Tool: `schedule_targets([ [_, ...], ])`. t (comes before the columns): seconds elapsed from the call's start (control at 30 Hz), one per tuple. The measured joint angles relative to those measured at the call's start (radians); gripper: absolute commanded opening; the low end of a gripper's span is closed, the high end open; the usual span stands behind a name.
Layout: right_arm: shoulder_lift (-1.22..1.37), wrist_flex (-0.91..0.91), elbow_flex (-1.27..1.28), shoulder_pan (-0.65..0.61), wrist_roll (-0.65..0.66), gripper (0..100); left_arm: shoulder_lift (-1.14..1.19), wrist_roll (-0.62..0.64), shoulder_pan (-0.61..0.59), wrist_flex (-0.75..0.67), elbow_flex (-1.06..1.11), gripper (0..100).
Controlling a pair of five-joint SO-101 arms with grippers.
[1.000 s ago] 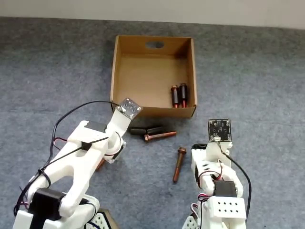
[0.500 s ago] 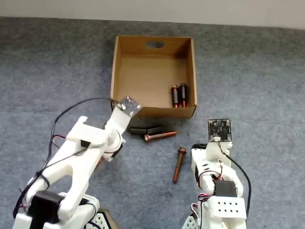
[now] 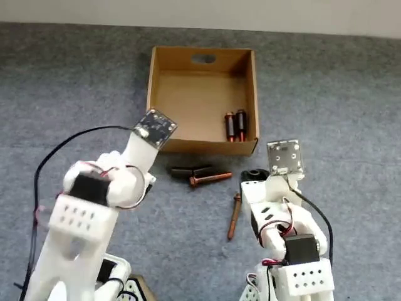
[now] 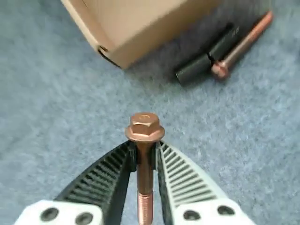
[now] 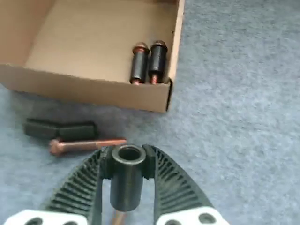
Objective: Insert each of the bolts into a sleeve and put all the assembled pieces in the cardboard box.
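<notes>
Bolt point(image 4: 145, 164) — copper, hex head pointing away from the wrist — is pinched by its shank in the left gripper point(image 4: 145, 146), above the grey carpet point(image 3: 351, 94) near a front corner of the cardboard box point(image 3: 200, 147). Right gripper point(image 5: 126, 153) is clenched on a black sleeve point(image 5: 126, 180), open bore facing up. Between the arms, two loose sleeves point(image 3: 191, 171) lie end to end on the carpet just in front of the box's front wall, a second bolt point(image 3: 210, 179) right against them. A third bolt point(image 3: 234, 216) lies just beside the right arm, apart from those. Inside the box, two assembled pieces point(image 3: 235, 125) rest side by side — close to the right wall.
</notes>
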Motion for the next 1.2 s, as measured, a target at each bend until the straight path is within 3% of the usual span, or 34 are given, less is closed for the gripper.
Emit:
schedule_targets([
  [0.27, -0.002, 0.043, -0.074, -0.048, -0.046, 0.7, -0.358, 0.044, 0.000, 0.002, -0.002, 1],
  [0.43, -0.040, 0.043, -0.114, -0.048, -0.046, 0.7, -0.508, 0.311, 0.000, -0.060, 0.006, 1],
  [0.53, -0.138, 0.043, -0.127, -0.068, -0.046, 0.7, -0.568, 0.519, 0.000, -0.169, 0.061, 1],
  [0.67, -0.350, 0.038, -0.118, -0.126, -0.009, 0.9, -0.632, 0.689, 0.000, -0.338, 0.166, 1],
  [0.77, -0.388, 0.026, -0.074, -0.157, 0.089, 0.7, -0.680, 0.717, 0.000, -0.459, 0.236, 1],
  [0.9, -0.384, -0.028, -0.046, -0.163, 0.100, 0.7, -0.703, 0.727, 0.003, -0.571, 0.262, 1],
  [1.1, -0.384, -0.236, 0.055, -0.164, 0.054, 0.7, -0.707, 0.732, 0.170, -0.761, 0.264, 1],
  [1.2, -0.384, -0.334, 0.120, -0.164, 0.051, 0.7, -0.709, 0.732, 0.278, -0.786, 0.264, 1],
])
